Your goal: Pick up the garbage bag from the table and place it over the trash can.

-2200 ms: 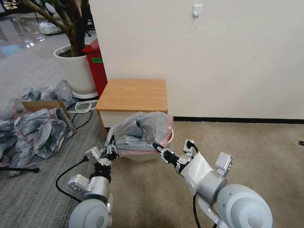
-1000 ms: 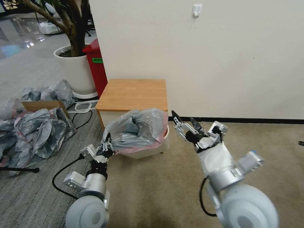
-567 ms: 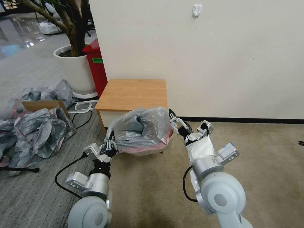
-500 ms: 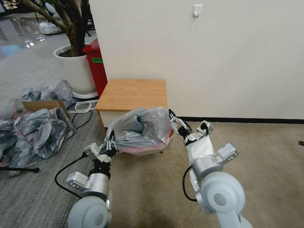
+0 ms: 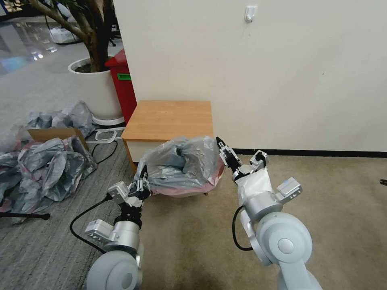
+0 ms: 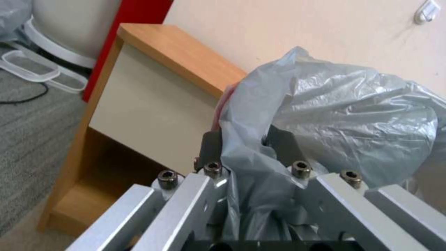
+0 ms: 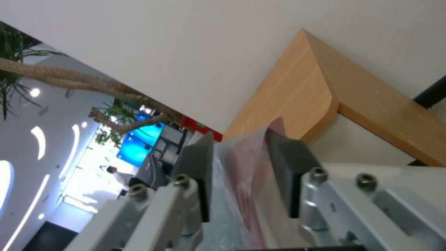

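While both arms reached toward the nightstand, the scene stood as follows.

Garbage bag (image 5: 181, 165): a crinkly silver-grey heap with a pink rim, held up in front of the table's drawer front, puffed open and stretched between the two grippers.

Left gripper (image 5: 142, 186): low at the bag's left end; in the left wrist view its fingers (image 6: 211, 148) were nearly closed, with a fold of the grey plastic pinched between them.

Right gripper (image 5: 224, 150): raised at the bag's right upper edge; in the right wrist view its two dark pads (image 7: 285, 158) stood a little apart, with the pink rim of the bag (image 7: 246, 164) running between them; whether they pressed on the film, I cannot tell.

Table (image 5: 171, 119): against the wall, its wooden top bare, directly behind the bag.

Trash can (image 5: 189, 192): almost wholly covered by the bag; only a pale strip showed under the pink rim.

Heap of grey bags (image 5: 48, 167): on the floor to the left, around a cardboard box (image 5: 54, 133).

Red bin (image 5: 121, 86): beside a white plant pot (image 5: 94, 90), behind the table's left side.
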You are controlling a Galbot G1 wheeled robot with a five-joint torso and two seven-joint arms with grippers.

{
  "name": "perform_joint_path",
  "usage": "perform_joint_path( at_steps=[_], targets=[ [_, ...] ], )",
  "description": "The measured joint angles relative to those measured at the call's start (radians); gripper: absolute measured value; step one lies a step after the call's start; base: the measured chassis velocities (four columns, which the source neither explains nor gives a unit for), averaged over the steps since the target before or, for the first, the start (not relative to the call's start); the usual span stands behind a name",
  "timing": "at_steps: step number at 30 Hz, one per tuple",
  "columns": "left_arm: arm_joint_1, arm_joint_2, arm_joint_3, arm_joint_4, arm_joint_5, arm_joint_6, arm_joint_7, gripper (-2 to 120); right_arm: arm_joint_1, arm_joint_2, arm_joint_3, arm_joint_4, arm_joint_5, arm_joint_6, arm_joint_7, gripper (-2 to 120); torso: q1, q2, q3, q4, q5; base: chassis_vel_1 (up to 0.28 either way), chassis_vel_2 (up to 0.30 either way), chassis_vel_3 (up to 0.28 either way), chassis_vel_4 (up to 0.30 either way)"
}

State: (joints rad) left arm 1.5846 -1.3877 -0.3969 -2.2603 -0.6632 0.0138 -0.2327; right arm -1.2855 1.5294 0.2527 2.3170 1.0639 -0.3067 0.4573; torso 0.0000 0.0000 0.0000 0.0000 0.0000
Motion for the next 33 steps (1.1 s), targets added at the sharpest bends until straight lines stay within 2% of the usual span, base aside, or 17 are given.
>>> perform_joint_path(
  at_steps=[2,7,22,33],
  targets=[
    [0.001,0.000,0.001,0.000,0.001,0.000,0.001,10,0.000,0.000,0.000,0.000,0.001,0.001,0.000,22,0.000,0.000,0.000,0.0000,0.0000,0.000,0.000,0.000,0.000],
    [0.007,0.000,0.003,0.000,0.001,0.000,0.007,10,-0.002,0.001,0.000,0.002,0.004,0.004,-0.001,0,0.000,0.000,0.000,0.0000,0.0000,0.000,0.000,0.000,0.000],
    [0.013,-0.003,0.003,0.000,-0.010,-0.001,0.017,10,-0.007,0.002,0.016,0.008,0.036,0.031,0.010,0,0.000,0.000,0.000,0.0000,0.0000,0.000,0.000,0.000,0.000],
    [0.010,0.000,-0.017,-0.018,-0.117,0.022,0.017,10,-0.030,-0.057,0.059,0.008,0.089,0.010,0.078,0,0.000,0.000,0.000,0.0000,0.0000,0.000,0.000,0.000,0.000]
  ],
)
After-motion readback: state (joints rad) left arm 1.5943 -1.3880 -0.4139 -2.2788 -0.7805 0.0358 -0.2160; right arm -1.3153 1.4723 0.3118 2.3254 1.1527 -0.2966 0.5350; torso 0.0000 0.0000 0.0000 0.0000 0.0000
